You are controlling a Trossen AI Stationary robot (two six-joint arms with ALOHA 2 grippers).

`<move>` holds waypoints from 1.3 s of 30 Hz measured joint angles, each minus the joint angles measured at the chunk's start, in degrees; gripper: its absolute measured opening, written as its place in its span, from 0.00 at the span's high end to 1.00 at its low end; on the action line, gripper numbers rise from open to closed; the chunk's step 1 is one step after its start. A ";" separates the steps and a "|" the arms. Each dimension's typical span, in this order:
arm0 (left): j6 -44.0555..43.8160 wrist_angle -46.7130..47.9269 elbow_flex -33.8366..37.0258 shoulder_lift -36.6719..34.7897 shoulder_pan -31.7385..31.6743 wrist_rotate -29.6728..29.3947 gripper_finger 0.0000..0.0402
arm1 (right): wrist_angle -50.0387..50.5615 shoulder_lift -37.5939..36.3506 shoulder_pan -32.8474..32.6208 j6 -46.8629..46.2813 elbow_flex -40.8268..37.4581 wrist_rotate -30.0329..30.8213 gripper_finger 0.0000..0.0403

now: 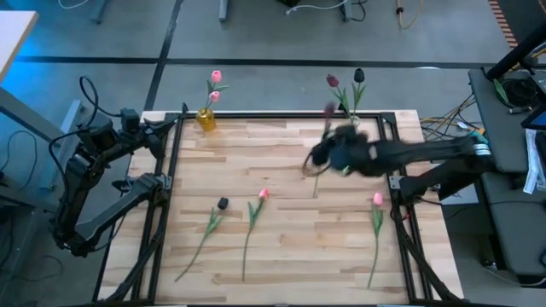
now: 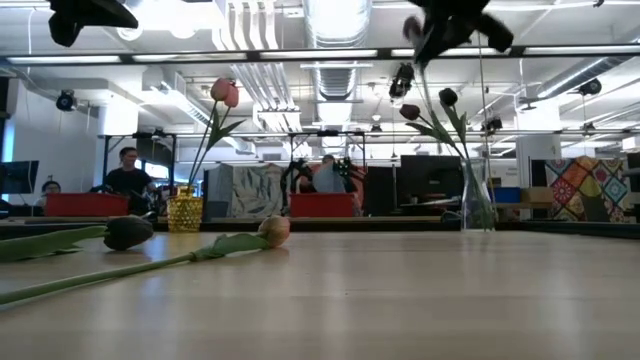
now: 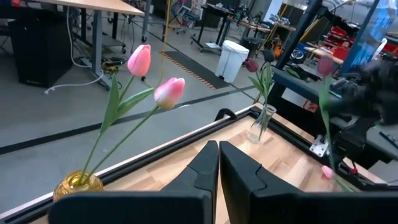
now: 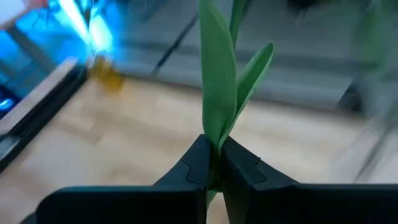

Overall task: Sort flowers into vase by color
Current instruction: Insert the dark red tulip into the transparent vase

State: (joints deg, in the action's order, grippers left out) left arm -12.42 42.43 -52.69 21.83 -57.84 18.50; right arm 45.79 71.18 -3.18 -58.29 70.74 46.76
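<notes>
My right gripper (image 1: 334, 155) is over the middle of the table, near the clear vase (image 1: 354, 119), and is shut on a maroon tulip (image 1: 328, 109). The clear vase stands at the far edge with one maroon and one black tulip in it. At the far left, the yellow vase (image 1: 206, 118) holds two pink tulips (image 3: 140, 59). My left gripper (image 3: 219, 155) is shut and hangs beside the yellow vase (image 3: 78, 183). One black tulip (image 1: 223, 203) and two pink tulips (image 1: 264, 194) (image 1: 377, 199) lie flat on the table. My right gripper pinches the maroon tulip's green stem where the leaves branch off (image 4: 214, 140), between its two fingers and across the stem. The tulip is lifted clear of the table. In the left wrist view it stands about upright, its head (image 3: 325, 65) above the gripper and its stem's lower end (image 1: 316, 192) hanging free.
A black metal frame (image 1: 281, 114) runs along the table's far edge and both sides. Bare wood lies between the lying flowers and the far edge. People sit in the room beyond the table (image 2: 128, 170).
</notes>
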 joint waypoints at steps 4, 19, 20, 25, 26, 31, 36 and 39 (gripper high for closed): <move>-0.14 -0.22 0.01 0.63 0.00 0.00 1.00 | -4.78 -8.05 7.85 21.68 -0.05 1.81 0.96; 4.39 -2.70 0.02 1.31 0.00 -0.07 1.00 | -22.29 -17.79 39.07 68.71 -1.05 -30.12 0.96; 4.39 -3.24 0.02 1.31 0.00 -0.07 1.00 | -22.47 -17.79 40.44 69.60 -1.29 -31.01 0.96; 4.36 -4.04 0.02 1.45 0.00 -0.09 1.00 | -24.53 -17.85 45.82 71.47 -4.68 -33.76 0.96; 4.32 -4.04 0.00 1.58 -0.02 -0.11 1.00 | -25.81 -17.90 46.36 72.06 -5.81 -34.03 0.96; 4.19 -4.09 0.02 2.58 -0.02 -1.10 1.00 | -34.86 -18.59 47.94 73.78 -11.90 -35.36 0.97; 3.31 -4.20 0.02 3.26 -0.02 -1.55 1.00 | -36.33 -19.20 48.18 73.27 -15.46 -35.23 0.98; 2.94 -4.41 0.01 3.34 -0.02 -1.57 1.00 | -36.23 -19.41 48.13 72.68 -17.03 -35.25 0.97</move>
State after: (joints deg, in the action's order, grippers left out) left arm -9.48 38.02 -52.67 25.17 -57.87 16.93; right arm 9.55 51.77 44.95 14.39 53.71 11.51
